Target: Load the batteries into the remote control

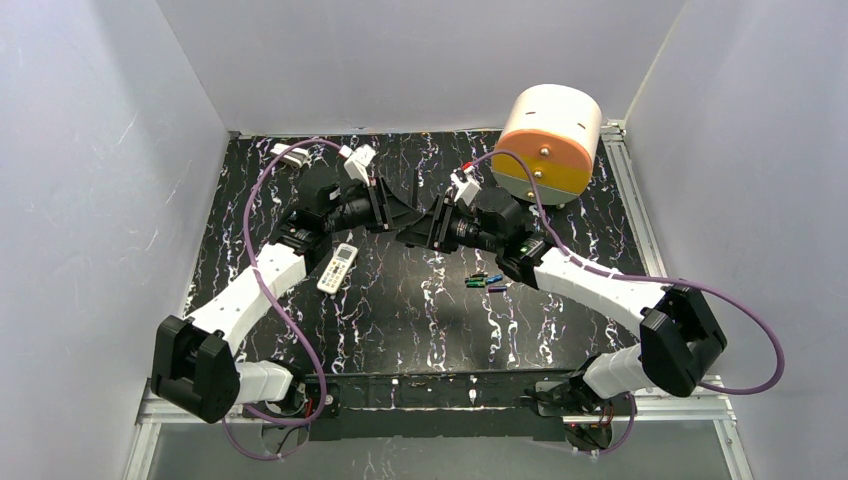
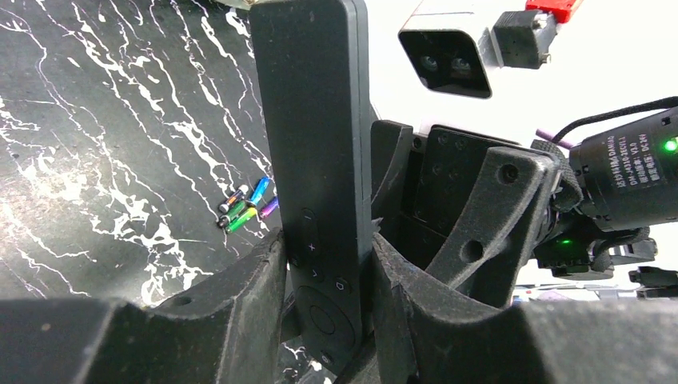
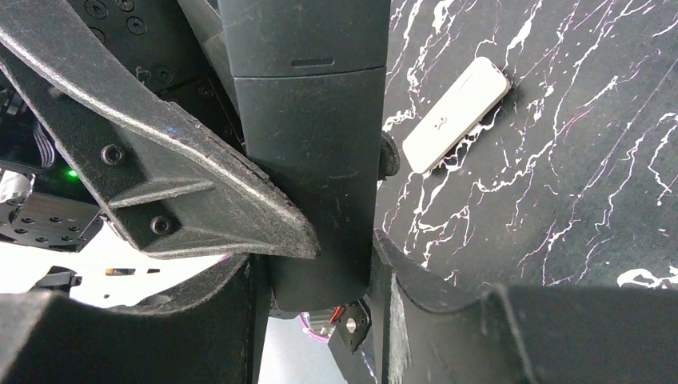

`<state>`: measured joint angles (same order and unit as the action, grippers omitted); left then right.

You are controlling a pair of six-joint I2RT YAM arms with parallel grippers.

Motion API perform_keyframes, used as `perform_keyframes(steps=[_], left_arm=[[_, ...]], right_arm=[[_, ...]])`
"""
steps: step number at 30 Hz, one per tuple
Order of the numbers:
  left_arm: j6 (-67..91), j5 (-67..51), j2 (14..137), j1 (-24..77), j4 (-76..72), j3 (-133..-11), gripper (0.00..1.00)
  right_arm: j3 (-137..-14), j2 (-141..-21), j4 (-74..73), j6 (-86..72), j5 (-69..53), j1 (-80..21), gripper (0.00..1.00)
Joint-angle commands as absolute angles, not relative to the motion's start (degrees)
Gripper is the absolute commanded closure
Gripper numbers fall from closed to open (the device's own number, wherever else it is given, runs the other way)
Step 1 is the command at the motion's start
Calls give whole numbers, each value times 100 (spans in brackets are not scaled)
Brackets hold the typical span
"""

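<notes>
Over the worktop (image 1: pixel 400 330) centre, both arms lean inward, left gripper (image 2: pixel 324 268) clamping the black strip (image 2: pixel 316 120) and right gripper open around it.

A long flat black strip (image 2: pixel 316 120) over black marbled table (image 1: pixel 400 325); white-and-orange drum (image 1: pixel 550 135) at far right corner.

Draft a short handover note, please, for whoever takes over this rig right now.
Left tool: closed on the button end of the black bar, which is held off the table.
Right tool: open around the same end of the bar.
White remote control: lying on the table beside the left arm, in neither tool.
Batteries: loose in a small cluster on the table near the right arm.
Done: no battery picked up or loaded.
Left: probably open the bar's battery cover, then pick up the batteries and fit them into the bar.
</notes>
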<state>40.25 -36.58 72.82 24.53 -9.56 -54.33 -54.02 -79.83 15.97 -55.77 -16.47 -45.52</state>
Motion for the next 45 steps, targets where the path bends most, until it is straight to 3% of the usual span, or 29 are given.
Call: perform_keyframes(steps=[1, 5, 12, 16, 22, 31, 37, 45], left_arm=[[3399, -3831, 7168, 2522, -493, -5673, 100], [2974, -3680, 7359, 2501, 212, -6024, 100], [2030, -4507, 7815, 2402, 1295, -6720, 100], [1647, -5007, 7861, 2401, 1581, -6801, 100], [1427, -5447, 7850, 2400, 1646, -6745, 100], [-121, -6450, 7645, 2401, 3349, -7127, 100], [-764, -6833, 7564, 2404, 4026, -7211, 100], [-1093, -6890, 7402, 2399, 4340, -7217, 100]], right_arm=[[-5612, -7866, 1634, -5594, -1263, -4492, 49], [-5374, -7585, 1625, -5078, -1187, -4451, 31], [-4991, -6779, 1307, -4197, -1280, -4250, 17], [-5057, -6410, 1206, -3889, -1085, -4171, 15], [-5557, -6910, 954, -3674, -1086, -4090, 16], [-6780, -7479, -271, -1595, -3710, -3896, 17], [-7305, -8029, -1017, -959, -5419, -3895, 30], [-7291, -8217, -848, -1057, -6013, -3919, 63]])
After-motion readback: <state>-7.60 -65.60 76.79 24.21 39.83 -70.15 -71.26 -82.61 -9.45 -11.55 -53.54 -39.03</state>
